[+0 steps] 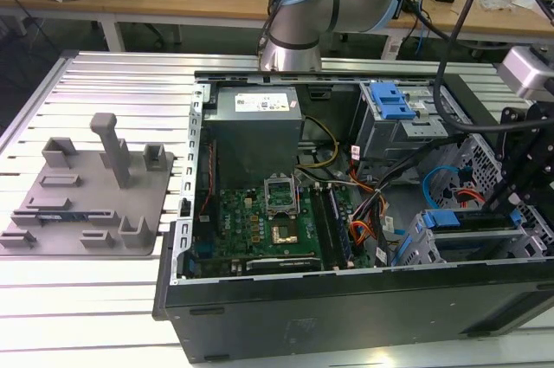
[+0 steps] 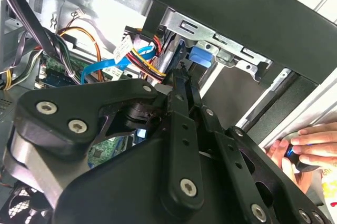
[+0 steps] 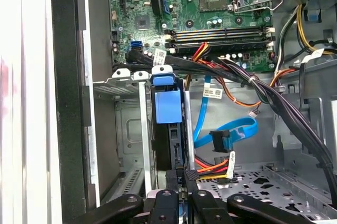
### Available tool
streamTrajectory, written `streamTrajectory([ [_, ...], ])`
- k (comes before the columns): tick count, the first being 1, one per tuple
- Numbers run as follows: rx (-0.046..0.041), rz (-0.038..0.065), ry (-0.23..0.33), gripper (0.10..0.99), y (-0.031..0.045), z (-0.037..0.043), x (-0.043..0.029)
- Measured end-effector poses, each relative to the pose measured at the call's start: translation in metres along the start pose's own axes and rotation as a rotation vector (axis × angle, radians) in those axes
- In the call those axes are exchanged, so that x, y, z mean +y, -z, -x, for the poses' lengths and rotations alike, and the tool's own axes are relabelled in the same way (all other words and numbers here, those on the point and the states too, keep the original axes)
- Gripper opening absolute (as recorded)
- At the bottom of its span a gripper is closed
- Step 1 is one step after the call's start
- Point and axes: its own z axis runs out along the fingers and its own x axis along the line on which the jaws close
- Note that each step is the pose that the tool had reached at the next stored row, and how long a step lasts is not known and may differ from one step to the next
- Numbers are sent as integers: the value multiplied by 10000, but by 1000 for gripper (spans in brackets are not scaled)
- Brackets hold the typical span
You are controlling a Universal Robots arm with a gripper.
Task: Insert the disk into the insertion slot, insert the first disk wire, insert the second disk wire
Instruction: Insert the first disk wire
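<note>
Blue cable [image 3: 239,129] and black wire bundle [image 3: 263,89] beside the disk [image 3: 167,105].

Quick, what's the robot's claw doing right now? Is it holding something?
Gripper: cannot be told; it sits right at the disk in the insertion slot.

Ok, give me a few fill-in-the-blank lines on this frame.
1. The disk sits in the insertion slot, its carrier coloured ___.
2. The grey fixture plate lies at the exterior view's ___ of the computer case.
3. Outside the case, the second wrist view shows a person's ___.
Missing: blue; left; hand.
</note>
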Motion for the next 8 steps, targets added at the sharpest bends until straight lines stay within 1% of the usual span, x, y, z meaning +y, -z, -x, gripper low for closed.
streamTrajectory([
  [8, 1, -1, 18, 165, -40, 1, -2],
])
